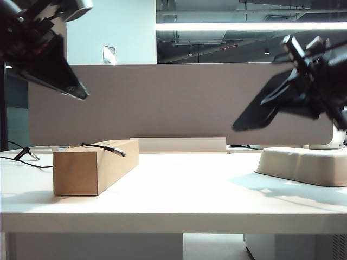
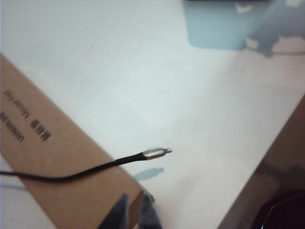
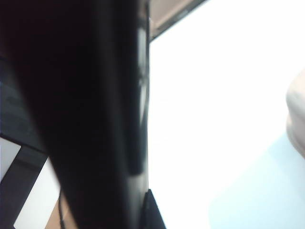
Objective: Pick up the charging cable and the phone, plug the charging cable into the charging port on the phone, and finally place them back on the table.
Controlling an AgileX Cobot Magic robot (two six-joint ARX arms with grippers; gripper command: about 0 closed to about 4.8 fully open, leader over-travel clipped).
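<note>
Meanwhile right gripper point(image 1: 303, 100) grips phone point(image 1: 265, 108) aloft; left gripper point(image 2: 136, 212) above charging cable point(image 2: 95, 167).

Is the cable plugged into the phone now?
No. The charging cable plug lies free over the cardboard box; the right gripper holds the phone aloft.

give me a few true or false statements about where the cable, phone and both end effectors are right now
1. The charging cable lies across the top of the cardboard box. True.
2. The phone lies flat on the table. False: the right end effector holds it tilted in the air.
3. The cable's metal plug sticks out past the box's edge. True.
4. The left end effector grips the cable. False: it is shut, above the box, apart from the cable.
5. The cable is plugged into the phone. False: the two are far apart.
6. A cream tray sits on the table under the right arm. True.
</note>
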